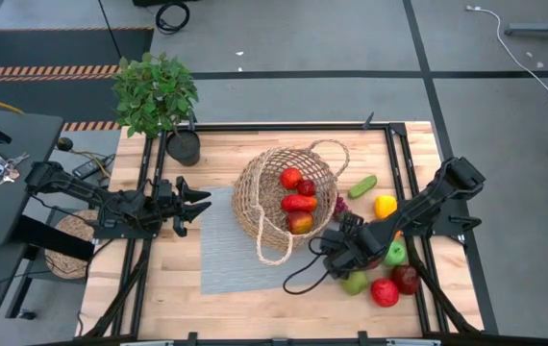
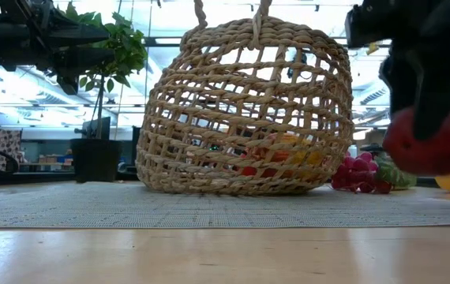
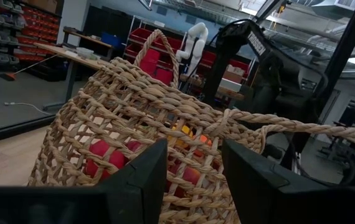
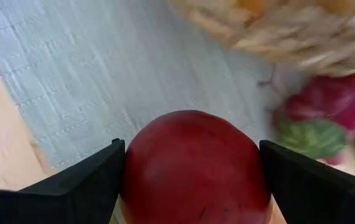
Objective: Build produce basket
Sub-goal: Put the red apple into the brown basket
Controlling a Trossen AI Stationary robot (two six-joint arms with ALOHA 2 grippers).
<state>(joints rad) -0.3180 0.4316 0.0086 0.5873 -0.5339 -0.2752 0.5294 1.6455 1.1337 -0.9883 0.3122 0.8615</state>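
Note:
The tan wicker basket (image 1: 274, 197) stands upright on a grey mat (image 1: 224, 252), its mouth turned up. Inside it I see a red apple (image 1: 291, 178), a red pepper (image 1: 299, 203) and another apple (image 1: 300, 223). My right gripper (image 1: 336, 252) hovers just right of the basket's near loop handle (image 1: 274, 254), shut on a red apple (image 4: 193, 162). My left gripper (image 3: 193, 180) is open, level, just left of the basket (image 3: 134, 124), touching nothing. My right gripper pinches the red apple (image 4: 193, 143) between its two fingers (image 4: 90, 180), one on each side of its widest part. The fingers come slanting down from the table's right. In the low view the apple (image 2: 438, 146) hangs below the dark gripper, clear of the tabletop.
Loose produce lies right of the basket: a cucumber (image 1: 361, 185), purple grapes (image 1: 341, 207), a yellow pepper (image 1: 386, 206), green apples (image 1: 395, 253) (image 1: 355, 283) and red apples (image 1: 385, 292) (image 1: 407, 279). A potted plant (image 1: 159, 96) stands at the far left corner. A black cable (image 1: 303, 279) curls near the right gripper.

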